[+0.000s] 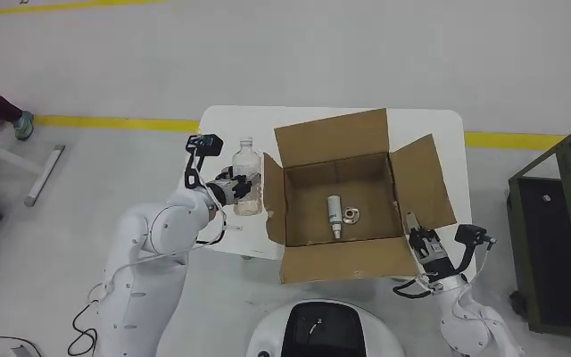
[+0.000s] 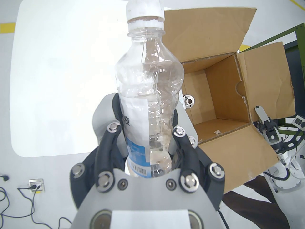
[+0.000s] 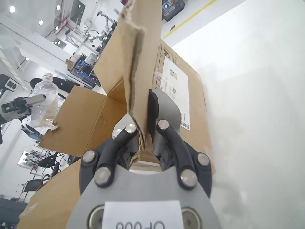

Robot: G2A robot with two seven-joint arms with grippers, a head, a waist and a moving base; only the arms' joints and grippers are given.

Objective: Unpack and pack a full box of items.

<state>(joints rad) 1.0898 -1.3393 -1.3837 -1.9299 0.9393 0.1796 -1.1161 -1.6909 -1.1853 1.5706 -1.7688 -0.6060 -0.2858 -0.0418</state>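
Note:
An open cardboard box stands on the white table, its flaps spread. Inside it lie a small white bottle and a metal fitting. My left gripper is shut on a clear water bottle with a white cap, held on its side just outside the box's left flap; the bottle is between the left gripper's fingers. My right gripper is shut on the box's right flap near its lower corner, one finger pressed against the cardboard.
A dark green cart stands on the floor to the right of the table. Yellow floor tape runs behind the table. Bare table surface lies left of the box and behind it.

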